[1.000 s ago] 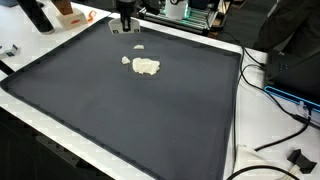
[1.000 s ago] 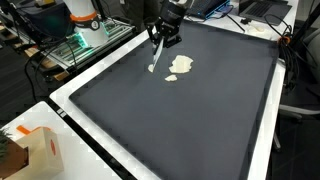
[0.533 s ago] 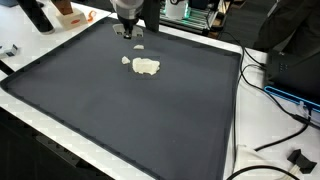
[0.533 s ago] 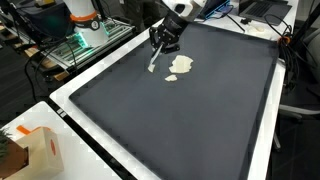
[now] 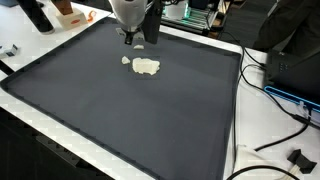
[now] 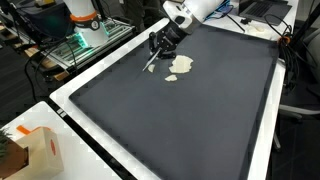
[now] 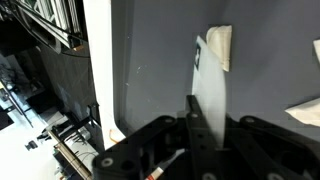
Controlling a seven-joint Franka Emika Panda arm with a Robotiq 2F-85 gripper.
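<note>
One white strip [image 7: 210, 100] pinched tight in gripper [image 6: 157, 50] (low over dark mat [image 5: 150, 120]), nr the cream lump [image 5: 146, 67].

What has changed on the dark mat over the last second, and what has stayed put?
The gripper has come down toward the dark mat, still holding the thin white strip. The pale clump beside it and the mat lie as they did.
</note>
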